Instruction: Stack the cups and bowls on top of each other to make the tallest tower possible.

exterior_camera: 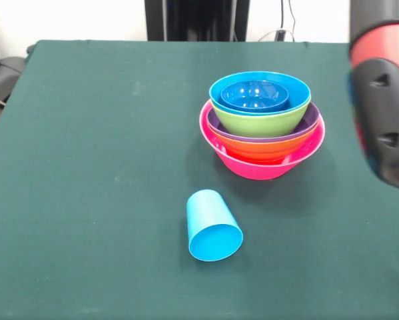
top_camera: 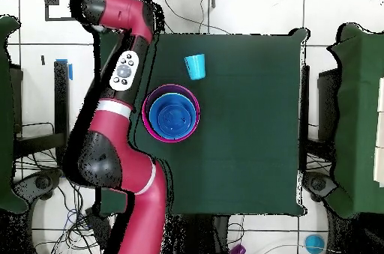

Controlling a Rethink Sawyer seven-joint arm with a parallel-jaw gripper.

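Note:
The tower (exterior_camera: 262, 167) stands right of the table's middle. It is a nested pile: the pink bowl as base, then orange (exterior_camera: 266, 148), purple (exterior_camera: 312, 121), lime green (exterior_camera: 262, 123) and sky blue (exterior_camera: 298, 90), with the small dark blue bowl (exterior_camera: 254, 95) inside on top. In the overhead view the tower (top_camera: 172, 113) is near the table's left edge. The sky blue cup (exterior_camera: 214, 227) lies on its side in front of the tower, mouth toward the camera; it also shows overhead (top_camera: 195, 65). The yellow-green cup and the small orange bowl are out of view. The gripper shows in neither view.
A red and black arm link (exterior_camera: 382, 93) hangs at the right edge, beside the tower. Overhead, the arm (top_camera: 124, 71) runs along the table's left side and bends off past the table's corner. The dark green table (top_camera: 247, 153) has bare cloth to the right.

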